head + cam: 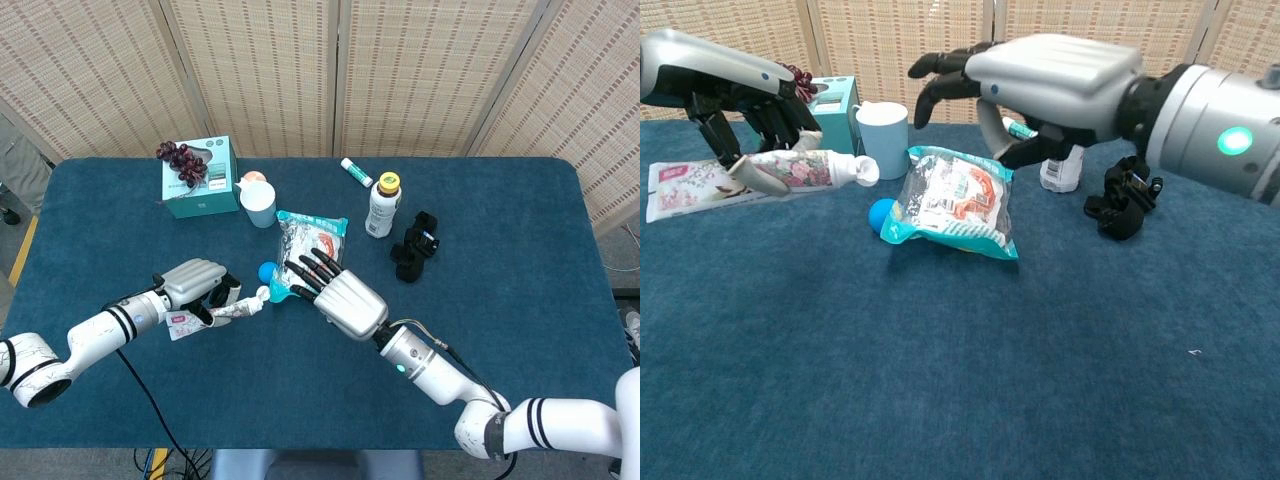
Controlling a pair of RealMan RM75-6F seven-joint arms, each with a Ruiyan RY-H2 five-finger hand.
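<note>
While left hand (192,283) fingers grip the tube (790,170), right hand (345,297) spread: blue tablecloth (520,230), woven screens (420,70).

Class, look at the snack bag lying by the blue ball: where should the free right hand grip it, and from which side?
Probably from above, fingers across the snack bag's puffy middle. It lies flat on the table, and the right hand hangs open right over it. The blue ball crowds its left end.

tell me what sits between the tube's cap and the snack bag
A small blue ball lies on the cloth between the tube held by the left hand and the snack bag, touching the bag's edge; the chest view shows it best.
</note>
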